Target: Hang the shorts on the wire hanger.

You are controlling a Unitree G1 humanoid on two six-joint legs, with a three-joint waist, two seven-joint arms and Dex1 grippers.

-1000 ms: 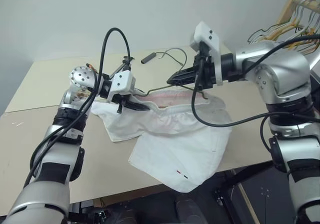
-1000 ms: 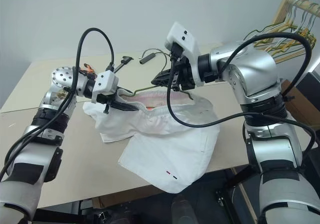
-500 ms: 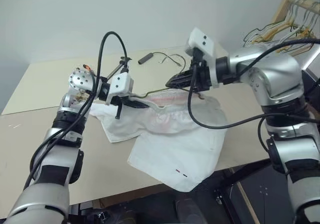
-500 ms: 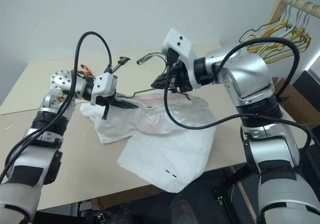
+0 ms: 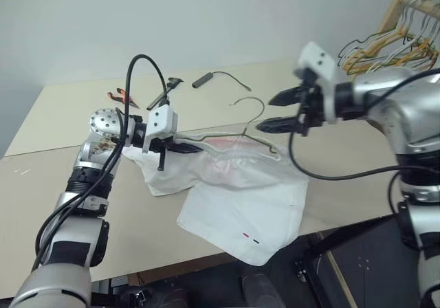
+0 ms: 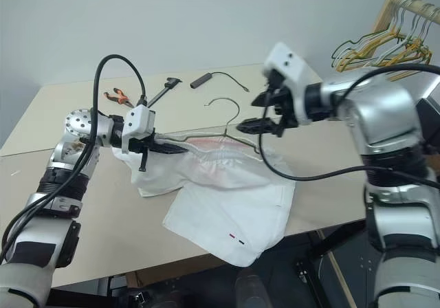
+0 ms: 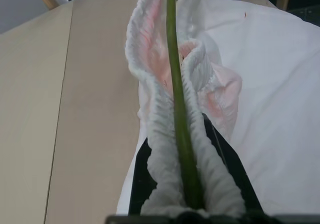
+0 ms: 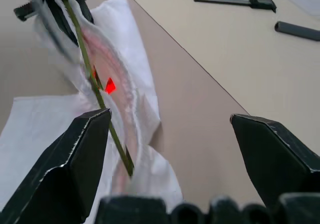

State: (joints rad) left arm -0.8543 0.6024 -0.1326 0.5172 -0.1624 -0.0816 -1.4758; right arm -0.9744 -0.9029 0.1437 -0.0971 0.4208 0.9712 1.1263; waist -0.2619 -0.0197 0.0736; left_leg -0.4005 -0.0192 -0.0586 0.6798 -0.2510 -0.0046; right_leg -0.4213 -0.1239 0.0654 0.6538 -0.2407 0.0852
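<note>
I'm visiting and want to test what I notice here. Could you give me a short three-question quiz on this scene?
1. True or false: the right gripper is clamped on the wire hanger.
2. What does the left gripper pinch? A) only the shorts B) the shorts' waistband together with the hanger wire C) nothing
3. Where does the hem of the shorts lie relative to the table?

Key: 1. False; its jaws stand wide open, off the hanger. 2. B. 3. It hangs over the table's near edge.

table (image 5: 62,205) | pliers (image 5: 122,95) | cable (image 5: 221,76) | bunched hangers (image 5: 395,29)
</note>
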